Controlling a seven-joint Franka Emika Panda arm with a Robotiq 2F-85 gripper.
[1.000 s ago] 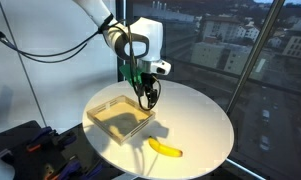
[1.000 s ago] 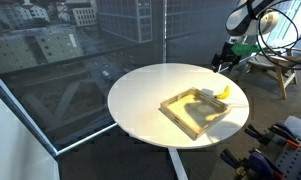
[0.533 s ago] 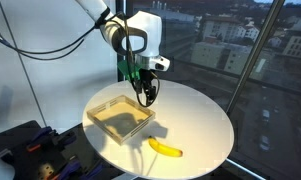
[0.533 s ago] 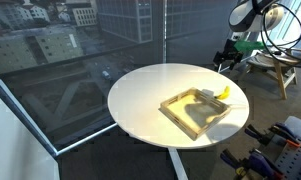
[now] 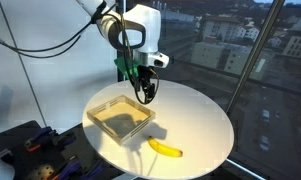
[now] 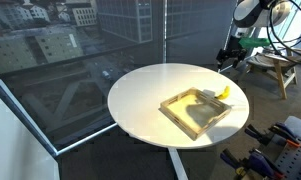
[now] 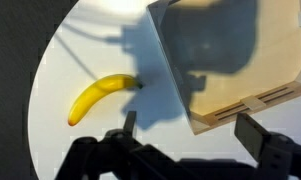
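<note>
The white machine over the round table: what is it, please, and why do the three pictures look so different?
It is a robot arm with a two-fingered gripper, which hangs open and empty above the table. Two cameras stand outside the robot and look from different places. The third sits on the wrist and looks down past the fingers. On the table lie a shallow wooden tray and, beside it, a banana. Nothing is held.

My arm is white and rounded with a dark ring at its joint, a green block sits just above my black gripper, black cables trail away above that gripper, and its fingers are dark and blocky.
</note>
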